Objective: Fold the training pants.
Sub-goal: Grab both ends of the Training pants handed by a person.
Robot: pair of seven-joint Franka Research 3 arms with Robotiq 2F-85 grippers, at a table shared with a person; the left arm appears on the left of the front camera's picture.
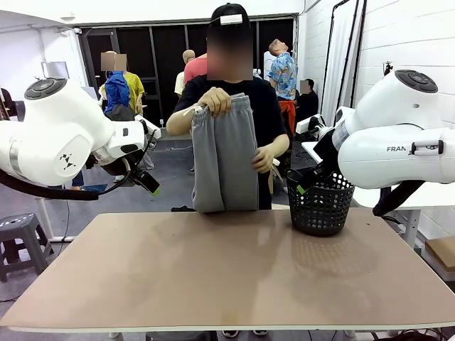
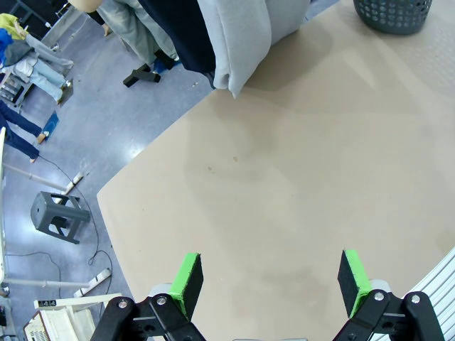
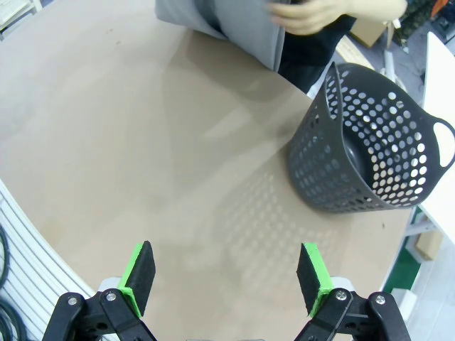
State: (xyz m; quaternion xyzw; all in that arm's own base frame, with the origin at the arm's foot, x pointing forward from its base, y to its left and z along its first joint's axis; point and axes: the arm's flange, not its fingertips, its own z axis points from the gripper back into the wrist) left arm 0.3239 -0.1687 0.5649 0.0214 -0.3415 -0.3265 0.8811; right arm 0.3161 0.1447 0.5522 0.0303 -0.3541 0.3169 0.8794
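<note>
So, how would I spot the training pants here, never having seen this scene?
Look across the tan table to the person standing at its far edge. The training pants hang from their raised hand: light grey soft cloth, unlike the black perforated basket on the table beside them.

Training pants (image 2: 242, 42), top beyond picture edge in both wrist views

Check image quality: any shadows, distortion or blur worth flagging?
Front view: sharp, evenly lit, the basket throwing a faint shadow on the table. Right wrist view: dotted mesh shadow beside the basket, wide-angle curving of the table edge. Left wrist view: training pants sharp, shadow beneath.
</note>
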